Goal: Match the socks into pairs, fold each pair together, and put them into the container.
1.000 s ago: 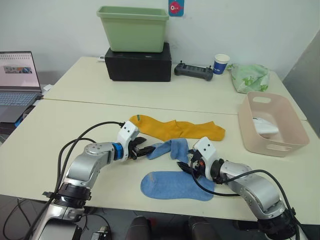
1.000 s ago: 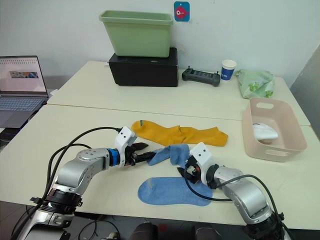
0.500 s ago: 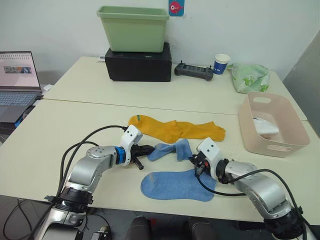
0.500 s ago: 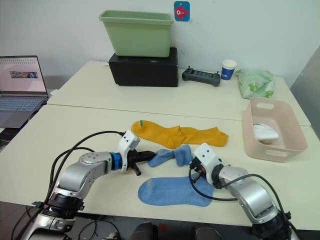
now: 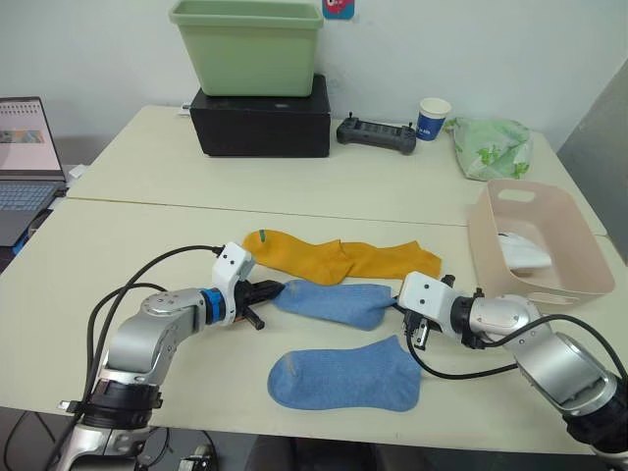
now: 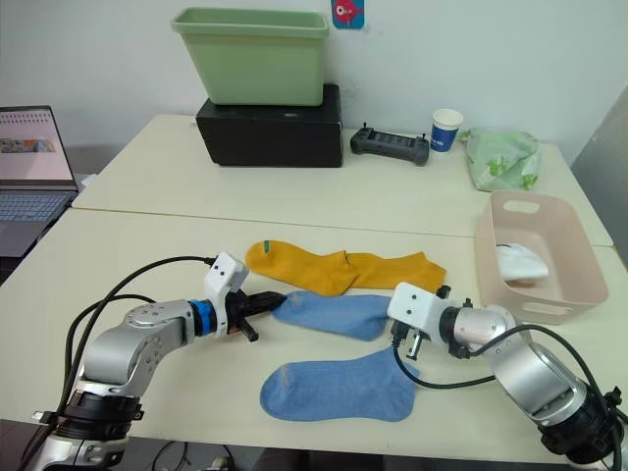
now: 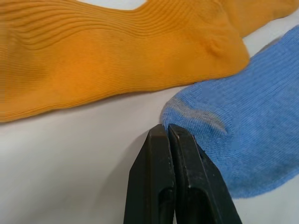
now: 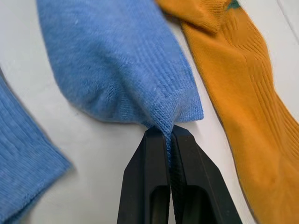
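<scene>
Two robot arms reach inward across the lower frame. The left gripper point(image 5: 272, 290) and right gripper point(image 5: 395, 304) are each pinched closed on opposite ends of a blue sock point(image 5: 332, 302).

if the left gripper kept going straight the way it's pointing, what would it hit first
The left gripper is shut on one end of the stretched blue sock, so it would push into that sock first, probably; further along that line is the right gripper.

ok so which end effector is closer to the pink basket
Right. The right end effector sits just short of the pink basket; the left end effector is further off, across the stretched blue sock.
</scene>
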`<state>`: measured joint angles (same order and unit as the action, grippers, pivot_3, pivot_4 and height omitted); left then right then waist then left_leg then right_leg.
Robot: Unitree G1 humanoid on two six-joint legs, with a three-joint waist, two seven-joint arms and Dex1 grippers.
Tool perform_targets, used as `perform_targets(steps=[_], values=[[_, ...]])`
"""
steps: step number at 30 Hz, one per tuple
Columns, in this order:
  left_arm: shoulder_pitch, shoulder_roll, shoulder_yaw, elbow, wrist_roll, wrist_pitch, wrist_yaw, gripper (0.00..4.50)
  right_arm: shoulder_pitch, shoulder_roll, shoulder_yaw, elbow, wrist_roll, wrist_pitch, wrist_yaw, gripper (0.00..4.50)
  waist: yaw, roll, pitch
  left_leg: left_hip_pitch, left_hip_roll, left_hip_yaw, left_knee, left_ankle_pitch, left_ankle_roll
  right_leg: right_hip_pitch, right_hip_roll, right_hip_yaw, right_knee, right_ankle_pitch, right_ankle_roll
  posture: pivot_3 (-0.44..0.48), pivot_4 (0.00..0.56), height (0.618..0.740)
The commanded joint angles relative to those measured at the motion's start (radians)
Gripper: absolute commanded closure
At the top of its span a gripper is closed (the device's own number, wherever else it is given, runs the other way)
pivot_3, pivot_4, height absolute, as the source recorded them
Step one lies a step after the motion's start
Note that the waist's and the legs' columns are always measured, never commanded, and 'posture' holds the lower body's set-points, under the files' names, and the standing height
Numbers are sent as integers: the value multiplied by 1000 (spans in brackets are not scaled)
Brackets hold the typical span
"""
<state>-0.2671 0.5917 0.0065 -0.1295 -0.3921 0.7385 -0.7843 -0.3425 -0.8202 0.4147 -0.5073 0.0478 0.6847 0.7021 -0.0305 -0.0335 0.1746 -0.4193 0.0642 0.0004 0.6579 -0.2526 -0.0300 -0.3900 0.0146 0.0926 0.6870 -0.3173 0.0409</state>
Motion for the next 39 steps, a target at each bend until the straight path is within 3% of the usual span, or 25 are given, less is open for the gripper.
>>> perform_targets(steps=[1,9,13,16,19,23,27,31,35,39], values=[[38,-20,-3,-80,-15,14,32,4485,-30,-29,-15,7,-20,9,54,4500,1,0,0,0,0,0,0,0,0,0,0,0,0,0,0,0,150,719],[59,-54,-7,-109,-14,16,67,4485,-1,-70,-42,-26,-32,47,106,4500,2,0,0,2,-2,1,4,-2,3,3,-3,0,4,0,0,0,150,719],[49,-63,2,-94,-16,3,76,4500,-5,-44,-62,-21,-44,53,76,3454,1,0,0,2,-2,0,3,-2,3,2,-2,0,5,0,0,0,150,719],[37,-70,26,-90,-20,0,97,4500,-3,-33,-88,-16,-59,45,48,2399,1,0,0,2,-2,0,3,-2,3,2,-2,0,5,0,0,0,150,719],[42,-62,59,-99,-21,-3,115,3862,8,-41,-126,-24,-56,44,43,1318,1,0,0,2,-2,0,4,-2,3,2,-2,0,6,0,0,0,150,719],[70,-27,87,-139,-37,2,89,2581,50,-50,-208,-71,-3,82,69,0,1,0,0,2,-2,0,3,-2,3,2,-2,0,6,0,0,0,150,719],[96,8,117,-177,-69,21,71,1267,100,-62,-272,-116,36,98,88,0,1,0,0,2,-2,0,3,-2,3,2,-2,0,6,0,0,0,150,719],[205,91,210,-269,-190,73,-26,20,232,3,-428,-240,225,180,133,0,-1,0,0,2,-1,0,3,-2,3,2,-2,-1,6,0,0,0,150,719],[331,194,176,-371,-275,132,-142,20,356,19,-421,-280,256,173,116,0,-1,1,0,3,0,0,3,-2,3,2,-2,-2,8,-1,-2,0,150,719],[359,166,98,-403,-253,125,-86,20,429,24,-355,-274,234,136,85,0,0,0,0,4,-2,1,3,-2,2,3,-3,-1,8,-1,-2,0,150,719]])
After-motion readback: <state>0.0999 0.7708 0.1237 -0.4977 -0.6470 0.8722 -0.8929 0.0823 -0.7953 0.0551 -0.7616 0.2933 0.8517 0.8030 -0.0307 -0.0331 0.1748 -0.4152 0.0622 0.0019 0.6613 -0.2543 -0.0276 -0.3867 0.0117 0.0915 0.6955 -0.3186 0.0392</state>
